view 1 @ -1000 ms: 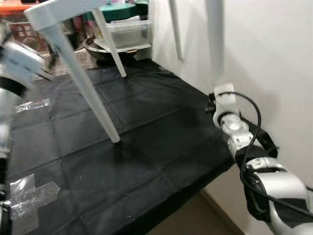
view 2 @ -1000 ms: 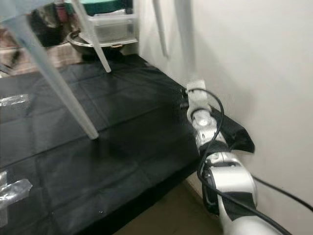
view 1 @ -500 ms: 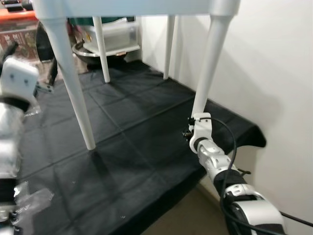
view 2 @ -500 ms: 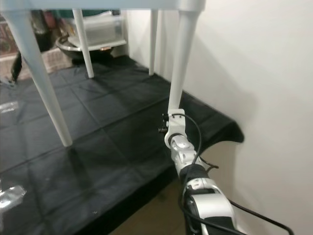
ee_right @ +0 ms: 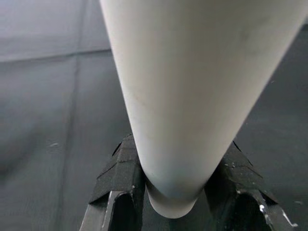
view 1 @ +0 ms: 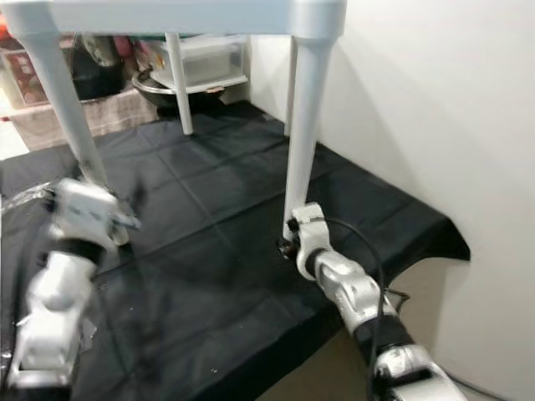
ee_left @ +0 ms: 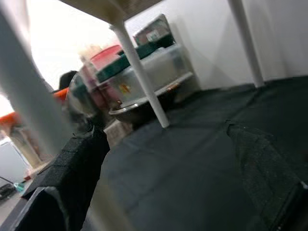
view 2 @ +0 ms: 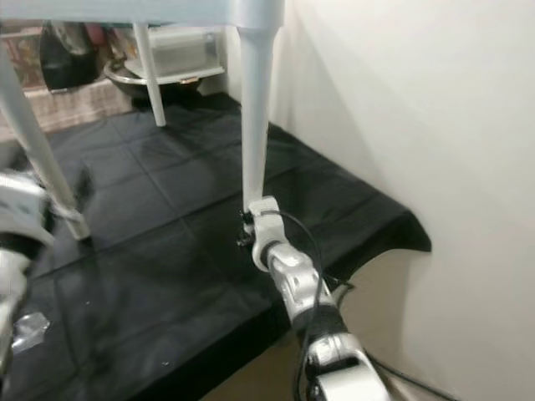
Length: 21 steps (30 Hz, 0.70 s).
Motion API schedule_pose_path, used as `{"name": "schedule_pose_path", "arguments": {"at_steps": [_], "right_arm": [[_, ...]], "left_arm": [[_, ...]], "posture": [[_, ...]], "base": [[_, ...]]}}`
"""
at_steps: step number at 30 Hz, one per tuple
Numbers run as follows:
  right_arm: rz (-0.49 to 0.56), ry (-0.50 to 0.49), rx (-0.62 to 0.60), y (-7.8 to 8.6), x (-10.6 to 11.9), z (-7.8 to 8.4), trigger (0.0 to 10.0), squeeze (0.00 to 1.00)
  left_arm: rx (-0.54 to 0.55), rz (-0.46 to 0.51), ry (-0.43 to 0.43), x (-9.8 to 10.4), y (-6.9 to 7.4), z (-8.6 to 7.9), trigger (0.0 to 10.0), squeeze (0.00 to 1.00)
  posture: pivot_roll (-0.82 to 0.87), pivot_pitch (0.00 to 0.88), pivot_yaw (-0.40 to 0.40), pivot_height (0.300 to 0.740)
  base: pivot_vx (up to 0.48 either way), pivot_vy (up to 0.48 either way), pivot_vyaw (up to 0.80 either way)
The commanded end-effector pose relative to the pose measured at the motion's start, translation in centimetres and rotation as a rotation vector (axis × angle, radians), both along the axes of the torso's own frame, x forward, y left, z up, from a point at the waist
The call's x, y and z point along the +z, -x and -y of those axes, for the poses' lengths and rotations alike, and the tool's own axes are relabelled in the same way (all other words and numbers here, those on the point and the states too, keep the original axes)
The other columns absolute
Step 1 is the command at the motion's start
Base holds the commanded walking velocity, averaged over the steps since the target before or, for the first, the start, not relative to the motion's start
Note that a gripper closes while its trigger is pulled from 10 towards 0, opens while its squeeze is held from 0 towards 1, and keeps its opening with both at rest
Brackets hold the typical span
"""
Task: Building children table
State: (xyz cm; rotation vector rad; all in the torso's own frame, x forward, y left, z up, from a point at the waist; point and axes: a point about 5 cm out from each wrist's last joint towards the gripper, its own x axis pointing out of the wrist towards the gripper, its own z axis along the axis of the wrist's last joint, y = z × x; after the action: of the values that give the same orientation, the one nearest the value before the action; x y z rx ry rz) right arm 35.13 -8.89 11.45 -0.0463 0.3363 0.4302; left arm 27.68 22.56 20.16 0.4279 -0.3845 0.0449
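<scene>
White kids' table (view 1: 192, 15) stands upright on black cloth (view 1: 217, 209) near the wall; 4 legs visible. L→R: left gripper (ee_left: 168, 183) at front-left leg (view 1: 71, 125), jaws spread w/ leg beside one finger. Back legs (view 1: 180, 83) untouched. Right gripper (ee_right: 175, 185) low on front-right leg (view 1: 303, 142), jaws pinching its foot.
</scene>
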Motion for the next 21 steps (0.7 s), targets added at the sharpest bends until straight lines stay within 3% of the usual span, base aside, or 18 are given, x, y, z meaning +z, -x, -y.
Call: {"name": "schedule_pose_path", "arguments": {"at_steps": [1,6,10,15,18,21], "right_arm": [[0.029,-0.027,0.027,0.0,1.0,-0.5,10.0,1.00],[0.074,-0.069,0.056,1.1,1.6,0.0,10.0,1.00],[0.201,-0.101,0.126,2.7,2.7,0.5,10.0,1.00],[0.282,-0.130,0.115,3.5,3.5,1.5,10.0,1.00],[0.360,-0.130,0.055,4.7,4.3,3.4,10.0,1.00],[0.394,-0.169,0.048,6.1,5.0,3.7,10.0,1.00]], "left_arm": [[-0.003,0.028,-0.012,0.7,0.2,0.3,10.0,0.00],[-0.022,0.001,-0.006,0.0,0.4,1.2,10.0,0.00],[-0.040,-0.025,0.009,-0.7,0.6,2.1,10.0,0.00],[-0.051,-0.040,0.016,-1.1,0.8,2.6,10.0,0.00],[-0.063,-0.078,0.039,-1.9,1.5,3.5,10.0,0.00],[-0.070,-0.126,0.037,-2.8,2.2,4.1,10.0,0.00]], "posture": [[0.03,0.000,-0.062,0.740],[0.02,0.000,-0.056,0.740],[0.01,0.000,-0.050,0.740],[0.00,0.000,-0.047,0.740],[-0.01,0.000,-0.042,0.740],[-0.01,0.000,-0.042,0.740]], "base": [[0.000,0.000,0.00],[0.000,0.000,0.00],[0.000,0.000,0.00],[0.000,0.000,0.00],[0.000,0.000,0.00],[0.000,0.000,0.00]]}}
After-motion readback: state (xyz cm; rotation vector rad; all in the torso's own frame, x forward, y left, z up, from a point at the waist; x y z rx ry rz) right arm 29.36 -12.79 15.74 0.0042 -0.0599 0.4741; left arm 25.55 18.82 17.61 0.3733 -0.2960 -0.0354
